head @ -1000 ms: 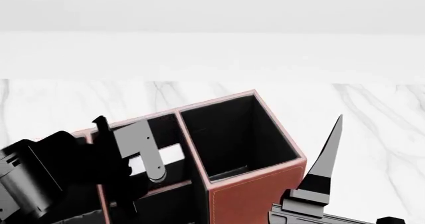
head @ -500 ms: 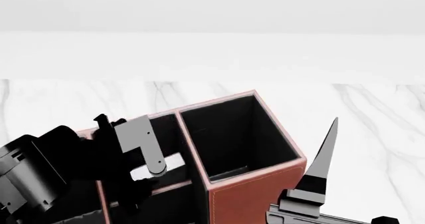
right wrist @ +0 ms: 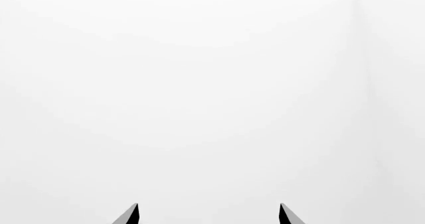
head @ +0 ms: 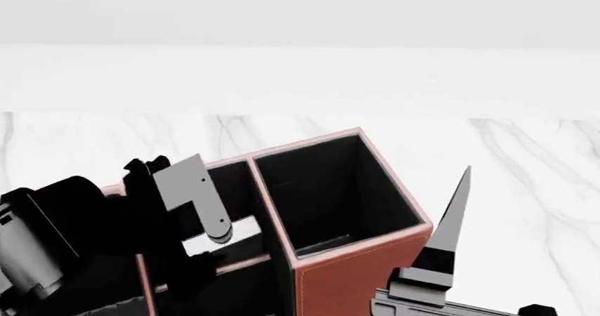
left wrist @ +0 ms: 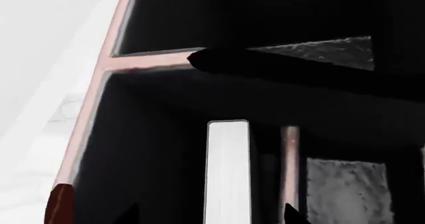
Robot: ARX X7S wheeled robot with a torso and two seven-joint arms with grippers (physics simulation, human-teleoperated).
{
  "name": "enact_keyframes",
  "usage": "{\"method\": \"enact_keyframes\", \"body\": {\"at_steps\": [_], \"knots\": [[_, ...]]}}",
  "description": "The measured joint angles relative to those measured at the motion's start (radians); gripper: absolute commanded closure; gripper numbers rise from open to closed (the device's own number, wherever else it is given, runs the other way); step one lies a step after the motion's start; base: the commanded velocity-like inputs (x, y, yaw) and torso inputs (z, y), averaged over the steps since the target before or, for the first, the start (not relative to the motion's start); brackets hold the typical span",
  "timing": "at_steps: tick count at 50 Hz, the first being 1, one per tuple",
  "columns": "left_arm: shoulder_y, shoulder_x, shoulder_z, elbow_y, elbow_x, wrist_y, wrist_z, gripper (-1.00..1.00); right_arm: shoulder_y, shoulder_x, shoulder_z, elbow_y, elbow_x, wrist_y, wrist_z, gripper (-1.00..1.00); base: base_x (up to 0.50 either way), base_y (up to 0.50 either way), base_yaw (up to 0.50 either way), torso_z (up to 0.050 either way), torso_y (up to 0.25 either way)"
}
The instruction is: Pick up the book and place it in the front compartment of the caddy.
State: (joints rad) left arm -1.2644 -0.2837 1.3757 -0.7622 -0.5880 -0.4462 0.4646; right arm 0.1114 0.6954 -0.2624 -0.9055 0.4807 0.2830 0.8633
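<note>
Your book [left wrist: 228,171] stands on edge, white page edge up, inside a low black-lined cell of the caddy [head: 361,277], just beside the tall deep cell. Your left gripper [left wrist: 209,215] sits over it, fingertips either side of the book; whether they pinch it, you cannot tell. Your right gripper [right wrist: 207,214] is spread, holding nothing.

Left arm [head: 56,239] bulky matte black, grey flat bracket with round pivot. Right gripper [head: 448,225] long tapered grey-black finger on grey base; possibly a screw, too blurred.
</note>
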Motion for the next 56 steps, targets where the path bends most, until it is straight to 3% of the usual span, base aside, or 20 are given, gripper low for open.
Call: {"method": "enact_keyframes", "body": {"at_steps": [15, 30, 43, 56], "knots": [[0.051, -0.219, -0.211, 0.460, -0.169, -0.085, -0.336, -1.00, 0.013, -0.006, -0.019, 0.001, -0.005, 0.010, 0.000, -1.00, 0.00, 0.00, 0.00, 0.000, 0.000], [0.207, -0.398, -0.408, 0.899, -0.319, -0.008, -0.670, -1.00, 0.022, -0.013, -0.042, 0.002, -0.015, 0.018, 0.000, -1.00, 0.00, 0.00, 0.00, 0.000, 0.000], [0.356, -0.495, -0.522, 1.190, -0.287, 0.152, -0.918, -1.00, 0.025, -0.011, -0.048, -0.004, -0.016, 0.023, 0.004, -1.00, 0.00, 0.00, 0.00, 0.000, 0.000], [0.515, -0.548, -0.559, 1.377, -0.175, 0.281, -1.101, -1.00, 0.031, -0.008, -0.051, -0.013, -0.014, 0.031, 0.008, -1.00, 0.00, 0.00, 0.00, 0.000, 0.000]]}}
